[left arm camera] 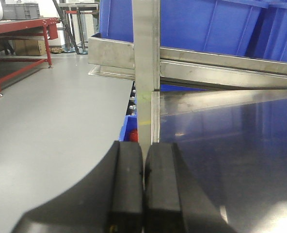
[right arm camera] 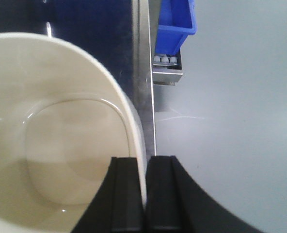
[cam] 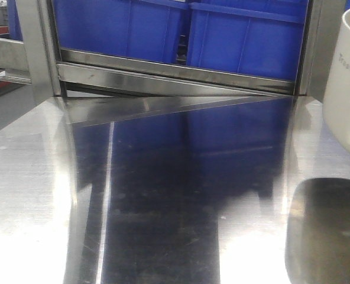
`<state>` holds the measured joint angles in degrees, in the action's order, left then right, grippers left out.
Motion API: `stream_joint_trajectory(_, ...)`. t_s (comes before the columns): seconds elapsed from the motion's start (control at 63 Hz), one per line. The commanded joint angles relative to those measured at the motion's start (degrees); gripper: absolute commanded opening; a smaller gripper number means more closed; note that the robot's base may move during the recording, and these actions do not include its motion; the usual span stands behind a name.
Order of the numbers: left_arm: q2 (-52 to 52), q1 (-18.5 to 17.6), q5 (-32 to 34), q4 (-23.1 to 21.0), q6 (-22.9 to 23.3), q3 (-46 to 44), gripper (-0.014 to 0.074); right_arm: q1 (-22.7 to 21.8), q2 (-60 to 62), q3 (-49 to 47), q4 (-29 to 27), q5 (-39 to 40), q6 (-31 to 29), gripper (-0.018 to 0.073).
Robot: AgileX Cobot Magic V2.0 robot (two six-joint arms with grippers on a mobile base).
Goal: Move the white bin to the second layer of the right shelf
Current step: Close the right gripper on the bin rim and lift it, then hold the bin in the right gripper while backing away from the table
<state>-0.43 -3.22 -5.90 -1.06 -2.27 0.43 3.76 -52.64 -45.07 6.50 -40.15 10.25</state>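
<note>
With my right gripper (right arm camera: 146, 167) pinching one wall of the white bin (right arm camera: 56, 131), left gripper (left arm camera: 143, 153) pressed together, any swing might slip it free.

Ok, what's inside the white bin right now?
Nothing shows inside the white bin: its visible floor and walls are bare. The right hand pinching its rim covers a bit of wall, and the left part is out of frame.

Small grey lettering on the white bin (cam: 346, 89) reads perhaps "Tren C", cut off at the edge.
</note>
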Motion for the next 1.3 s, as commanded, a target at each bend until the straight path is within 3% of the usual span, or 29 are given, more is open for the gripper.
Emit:
stream_joint_trajectory(0.0, -1.1, 0.0, 4.7, -0.4, 0.3, 1.7, 0.0085, -0.4, 4.5, 0.1, -0.3, 5.3, -0.7, 0.0052)
stream_joint_trajectory(0.492, -1.1, 0.0, 4.7, -0.4, 0.3, 1.7, 0.0085, -0.4, 20.6, 10.2, -0.3, 8.8, -0.7, 0.0052)
stream_joint_trajectory(1.286, -1.1, 0.0, 4.7, -0.4, 0.3, 1.7, 0.0085, -0.4, 21.5, 11.2, -0.3, 8.2, -0.7, 0.0052)
